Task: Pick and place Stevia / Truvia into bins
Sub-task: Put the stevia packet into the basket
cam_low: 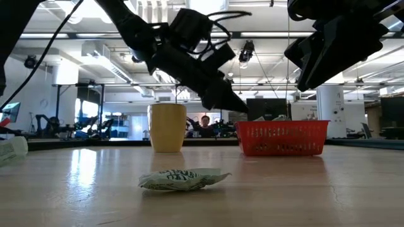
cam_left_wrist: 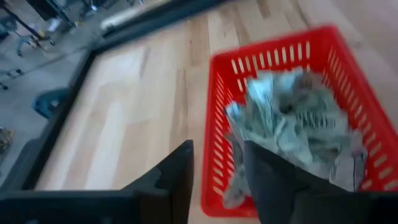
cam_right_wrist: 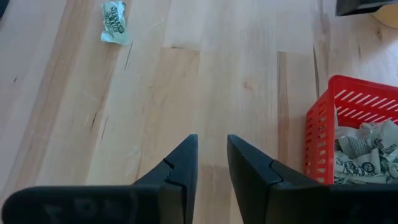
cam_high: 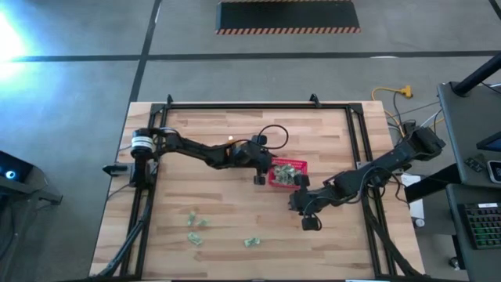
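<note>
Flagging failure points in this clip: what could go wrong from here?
1. The left gripper is just above the red basket's rim, so moving lower could drag or tip it and spill the piled packets.
2. The right gripper, beside the basket, might nudge it.
3. Loose packets lie far off and may be missed.

Setting: robotics lab or workshop hall. Evidence: wooden bench [cam_high: 235, 196] inside a black metal frame [cam_high: 258, 106] at centre of the high view; grey concrete floor with a hazard-striped mat [cam_high: 288, 17] at top; keyboard [cam_high: 479, 223] and loose cables [cam_high: 391, 98] at right; low view shows exposed ceiling ducts [cam_low: 107, 53], strip lights, equipment stands, seated person [cam_low: 204, 124].
</note>
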Robot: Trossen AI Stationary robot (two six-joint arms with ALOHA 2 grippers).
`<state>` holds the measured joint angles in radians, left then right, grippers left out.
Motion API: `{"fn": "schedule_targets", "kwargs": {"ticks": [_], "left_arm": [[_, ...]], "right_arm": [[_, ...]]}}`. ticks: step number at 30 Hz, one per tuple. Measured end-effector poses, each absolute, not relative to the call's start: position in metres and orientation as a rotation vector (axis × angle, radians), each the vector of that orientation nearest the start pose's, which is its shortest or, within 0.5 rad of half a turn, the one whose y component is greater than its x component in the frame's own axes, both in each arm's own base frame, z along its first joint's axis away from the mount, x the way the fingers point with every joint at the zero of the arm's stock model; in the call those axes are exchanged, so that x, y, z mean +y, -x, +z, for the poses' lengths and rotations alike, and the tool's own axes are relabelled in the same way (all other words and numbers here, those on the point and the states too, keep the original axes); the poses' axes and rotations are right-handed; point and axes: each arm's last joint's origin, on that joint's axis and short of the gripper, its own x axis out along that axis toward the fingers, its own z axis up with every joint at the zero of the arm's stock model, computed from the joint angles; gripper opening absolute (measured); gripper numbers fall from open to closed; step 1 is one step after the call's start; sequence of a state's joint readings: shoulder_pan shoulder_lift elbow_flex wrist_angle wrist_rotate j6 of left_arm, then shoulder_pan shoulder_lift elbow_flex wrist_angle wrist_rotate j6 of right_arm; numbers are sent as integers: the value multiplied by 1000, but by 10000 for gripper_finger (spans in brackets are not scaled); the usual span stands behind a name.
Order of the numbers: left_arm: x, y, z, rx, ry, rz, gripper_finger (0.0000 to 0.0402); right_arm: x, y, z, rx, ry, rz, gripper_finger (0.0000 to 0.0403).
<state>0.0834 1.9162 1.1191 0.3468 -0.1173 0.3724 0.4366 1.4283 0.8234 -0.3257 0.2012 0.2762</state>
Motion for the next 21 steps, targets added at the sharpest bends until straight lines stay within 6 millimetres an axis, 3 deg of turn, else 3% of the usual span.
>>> {"fn": "schedule_targets", "kwargs": {"ticks": [6, 13, 21], "left_arm": [[29, -397, 201, 489, -352, 97, 143], [1, -361, 227, 630, -306, 21, 144], [-38, -308, 223, 754, -207, -59, 144]], "right_arm": [[112, -254, 198, 870, 53, 104, 70], [116, -263, 194, 713, 88, 162, 78], [126, -285, 175, 598, 137, 208, 90]]}}
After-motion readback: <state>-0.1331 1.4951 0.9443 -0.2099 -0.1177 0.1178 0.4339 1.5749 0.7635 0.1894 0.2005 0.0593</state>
